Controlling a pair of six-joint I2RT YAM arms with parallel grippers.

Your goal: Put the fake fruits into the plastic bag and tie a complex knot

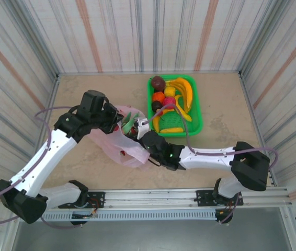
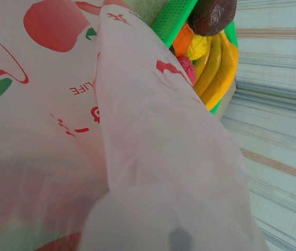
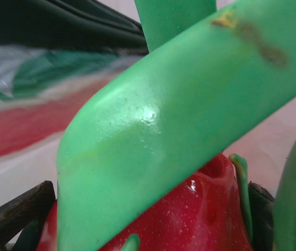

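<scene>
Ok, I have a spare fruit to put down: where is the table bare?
Bare table: the far left corner behind the left arm, and the strip between the basket and the right wall. Crowded: the middle, where the right arm meets the left at the bag, beside the basket.

Crumpled pink bag (image 1: 117, 147), dragon fruit (image 1: 131, 123) at mouth

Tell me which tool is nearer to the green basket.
Right. The right tool, gripping the dragon fruit, sits just off the near-left corner of the green basket; the left tool is farther left, pinching the plastic bag.
</scene>
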